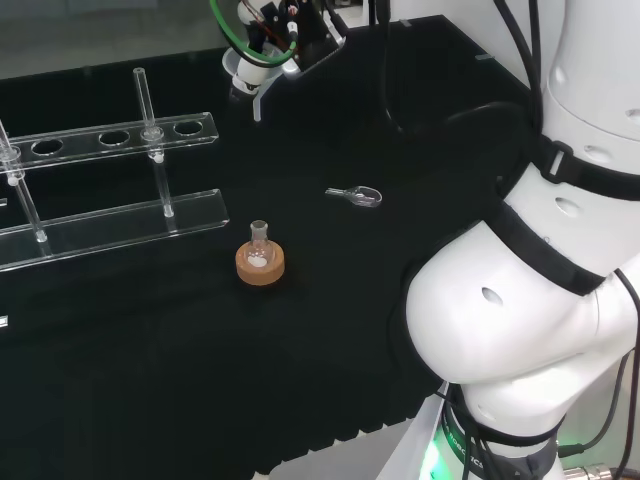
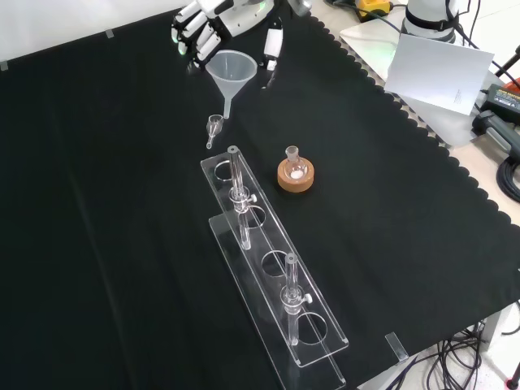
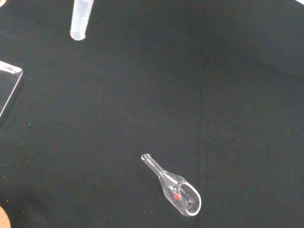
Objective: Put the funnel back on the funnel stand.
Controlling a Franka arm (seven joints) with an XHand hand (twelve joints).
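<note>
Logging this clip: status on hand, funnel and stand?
Hand shut on funnel, held above the cloth. Funnel stand holes free. Small glass scoop lies between funnel and stand.

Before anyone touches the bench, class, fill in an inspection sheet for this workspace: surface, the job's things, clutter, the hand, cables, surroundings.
Surface: black cloth covers the bench, scalloped along one edge.
Job's things: clear funnel held above the cloth, spout down; clear funnel stand with a row of holes, none holding a funnel.
Clutter: small flask upright on a cork ring; small clear scoop-shaped piece lying flat near the funnel.
Hand: hand at the front view's top, fingers curled round the funnel.
Cables: green cable looping by the hand; black cables off the bench edge.
Surroundings: white sheet and tools beyond the cloth.
</note>
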